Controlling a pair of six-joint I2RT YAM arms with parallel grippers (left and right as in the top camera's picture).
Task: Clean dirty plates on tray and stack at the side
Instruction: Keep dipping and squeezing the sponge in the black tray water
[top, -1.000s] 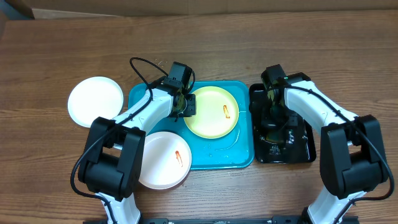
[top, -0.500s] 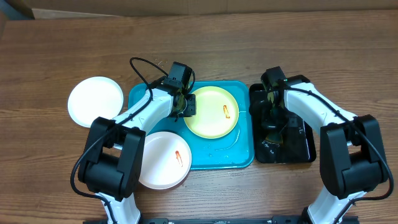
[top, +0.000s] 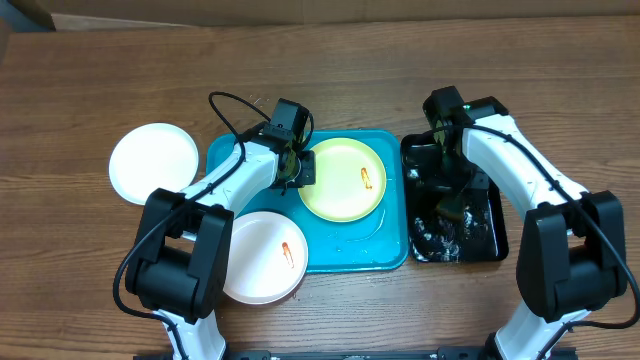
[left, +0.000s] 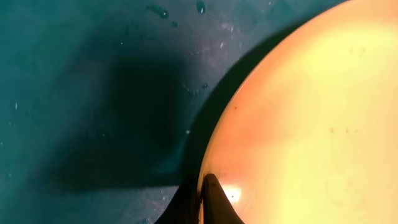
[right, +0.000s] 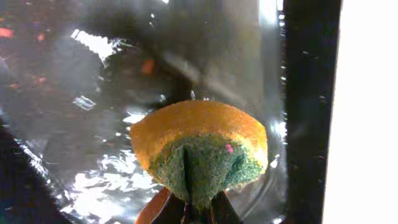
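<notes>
In the overhead view a pale yellow-green plate (top: 343, 180) with a red-orange smear lies on the turquoise tray (top: 225, 155). My left gripper (top: 296, 168) is shut on that plate's left rim. The left wrist view shows the rim (left: 205, 155) pinched between the dark fingers (left: 214, 202). A white plate (top: 262, 256) with a red smear overhangs the tray's front left corner. Another white plate (top: 154, 163) rests on the table to the left, with no smear showing. My right gripper (right: 198, 208) is shut on a yellow and green sponge (right: 199, 149) above the black tray (top: 488, 235).
The black tray's floor (right: 93, 93) is wet and glossy, with foam patches toward its front. Small water streaks lie on the turquoise tray in front of the yellow-green plate. Bare wooden table surrounds both trays.
The left jaws have closed on the yellow-green plate's rim. The right gripper has moved with the sponge toward the middle of the black tray, uncovering foam at its front.
</notes>
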